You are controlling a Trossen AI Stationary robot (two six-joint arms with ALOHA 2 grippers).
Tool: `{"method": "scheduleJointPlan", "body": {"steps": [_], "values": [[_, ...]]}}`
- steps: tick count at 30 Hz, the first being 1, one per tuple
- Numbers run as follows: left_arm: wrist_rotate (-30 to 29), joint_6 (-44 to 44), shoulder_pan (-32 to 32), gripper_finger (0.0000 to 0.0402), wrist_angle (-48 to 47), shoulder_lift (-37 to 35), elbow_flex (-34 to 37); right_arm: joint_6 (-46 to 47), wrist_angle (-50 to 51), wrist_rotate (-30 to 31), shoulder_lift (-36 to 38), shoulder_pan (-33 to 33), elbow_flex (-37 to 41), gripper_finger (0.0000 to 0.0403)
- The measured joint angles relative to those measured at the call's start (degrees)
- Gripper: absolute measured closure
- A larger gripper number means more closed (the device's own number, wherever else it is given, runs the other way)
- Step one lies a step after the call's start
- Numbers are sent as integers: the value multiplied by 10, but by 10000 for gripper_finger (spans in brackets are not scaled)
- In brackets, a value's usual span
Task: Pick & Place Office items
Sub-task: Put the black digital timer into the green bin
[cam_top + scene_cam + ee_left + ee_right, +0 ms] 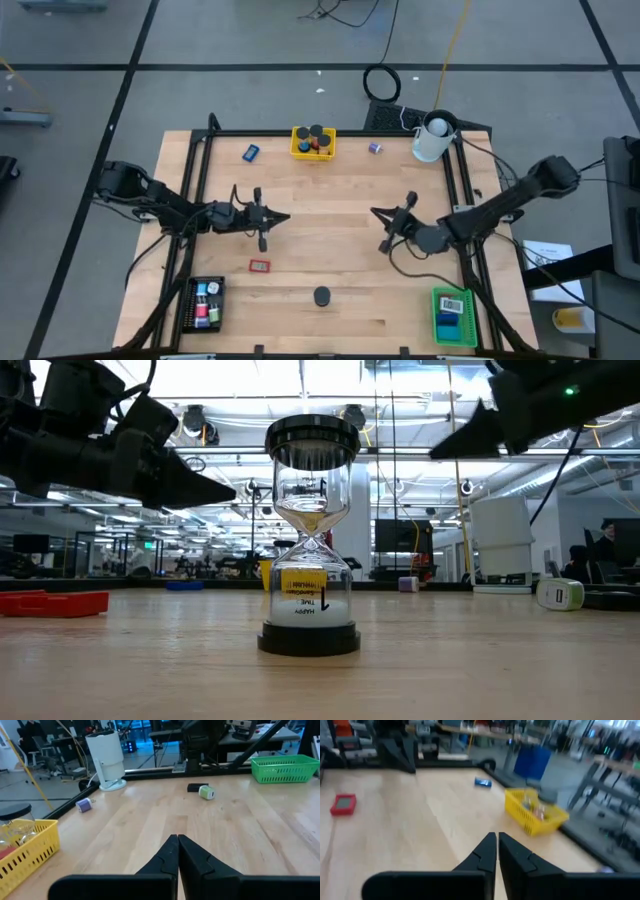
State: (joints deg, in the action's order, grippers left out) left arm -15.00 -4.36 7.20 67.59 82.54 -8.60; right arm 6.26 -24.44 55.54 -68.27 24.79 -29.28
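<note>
Over the left-centre of the high view I am hovering my left gripper (283,217), fingers pressed together and holding nothing. Just below it the red block (260,266) is lying loose; a descent with the fingers closed like this would, I judge, shove it instead of gripping it. At upper left the blue block (250,153) is sitting beside the yellow tray (300,150). At lower centre the hourglass (321,296) is standing upright and, I expect, would topple at any sideways nudge. At right-centre my right gripper (378,211) is hanging closed and empty; the purple block (375,147) is waiting at upper centre.
</note>
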Motion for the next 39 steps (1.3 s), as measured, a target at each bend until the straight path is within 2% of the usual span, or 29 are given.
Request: {"method": "scheduleJointPlan", "body": {"steps": [6,12,17,24,31,35,39], "values": [[0,3,0,377,0,0,0,166,196,-17,55,26,0,356],[0,7,0,392,0,0,0,287,306,-21,58,47,0,372],[0,11,0,393,0,0,0,426,443,-80,58,47,-33,399],[0,16,0,375,0,0,0,556,618,-148,45,62,-99,402],[0,17,0,397,0,0,0,726,796,-229,-11,72,-157,402],[0,18,0,392,-1,0,0,841,862,-277,-18,72,-163,383],[0,19,0,377,-1,0,0,894,886,-313,-18,72,-163,341]]}}
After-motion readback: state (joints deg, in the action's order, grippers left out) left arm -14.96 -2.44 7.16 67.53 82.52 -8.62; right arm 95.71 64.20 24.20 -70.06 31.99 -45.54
